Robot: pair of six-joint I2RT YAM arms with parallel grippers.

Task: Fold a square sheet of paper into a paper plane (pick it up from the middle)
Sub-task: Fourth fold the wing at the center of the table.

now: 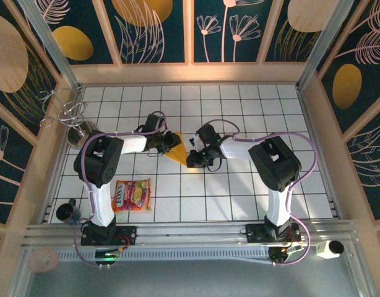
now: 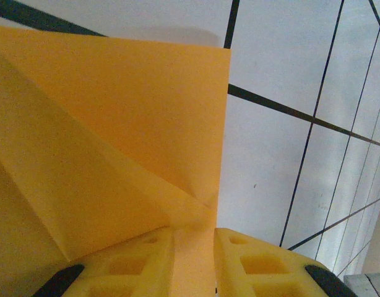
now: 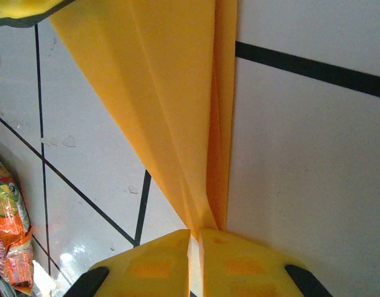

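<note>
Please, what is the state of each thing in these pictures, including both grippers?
paper: folded into a narrow pointed shape, at the fingertips of both grippers.
left gripper: part open, at the paper.
right gripper: slightly open, at the paper.
snack packet: lying flat, untouched.
mug: upright.

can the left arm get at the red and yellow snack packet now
Probably not yet: the left gripper is part open over the folded orange-yellow paper; the packet itself lies uncovered near that arm's base.

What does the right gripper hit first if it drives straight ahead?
The orange paper at the right gripper's fingertips; it runs straight ahead. Beyond, a yellow finger of the left gripper sits off-line, probably missed.
</note>
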